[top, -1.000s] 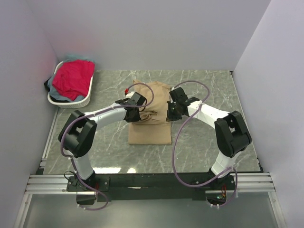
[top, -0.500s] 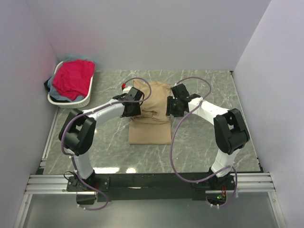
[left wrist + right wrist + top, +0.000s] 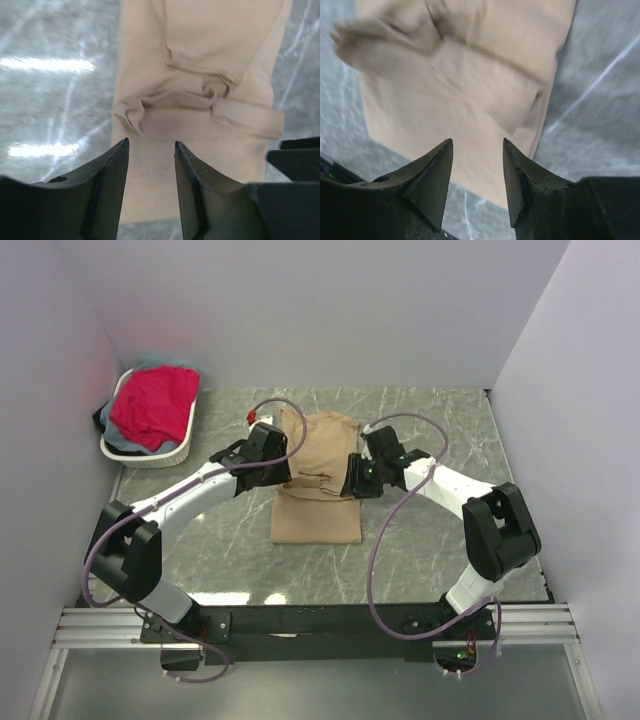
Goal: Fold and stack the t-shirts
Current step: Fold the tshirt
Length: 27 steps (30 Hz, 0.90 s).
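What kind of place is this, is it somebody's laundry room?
Probably a robot test booth, not a home laundry room. Plain white walls box in a marble-patterned table, two robot arms are bolted along its near edge, and a tan t-shirt lies between them.

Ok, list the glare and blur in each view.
Left wrist: two bright glare streaks on the marble table left of the tan t-shirt, focus fair. Right wrist: the shirt's upper-left fold is smeared. Top external: evenly lit, sharp, faint glare patches near the table's front edge.
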{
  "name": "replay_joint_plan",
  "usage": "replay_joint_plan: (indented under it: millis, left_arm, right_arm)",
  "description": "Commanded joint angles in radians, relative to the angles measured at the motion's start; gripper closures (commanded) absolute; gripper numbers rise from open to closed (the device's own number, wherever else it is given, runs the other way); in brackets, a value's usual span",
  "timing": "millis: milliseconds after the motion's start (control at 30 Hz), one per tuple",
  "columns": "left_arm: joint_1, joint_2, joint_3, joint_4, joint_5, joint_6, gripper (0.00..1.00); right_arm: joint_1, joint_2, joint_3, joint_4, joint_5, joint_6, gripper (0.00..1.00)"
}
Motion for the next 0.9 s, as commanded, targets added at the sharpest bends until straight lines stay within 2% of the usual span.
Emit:
replay_joint_plan:
  millis: [0, 67, 400, 867]
  left_arm:
    - [-0.002, 0.006, -0.050, 0.062, 0.138, 0.006, 0.55]
    - [-0.008, 0.018, -0.061, 0.068, 0.146, 0.005, 0.59]
    - [-0.008, 0.133, -0.053, 0.106, 0.117, 0.000, 0.59]
    - [0.001, 0.302, 0.140, 0.094, -0.003, 0.058, 0.56]
  right_arm:
    - [0.023, -0.043, -0.039, 0.034, -0.040, 0.015, 0.49]
    - [0.030, -0.040, -0.051, 0.037, -0.040, 0.017, 0.49]
    - [0.033, 0.061, -0.007, 0.049, -0.009, -0.013, 0.50]
    - [0.026, 0.202, 0.182, 0.012, 0.066, -0.069, 0.50]
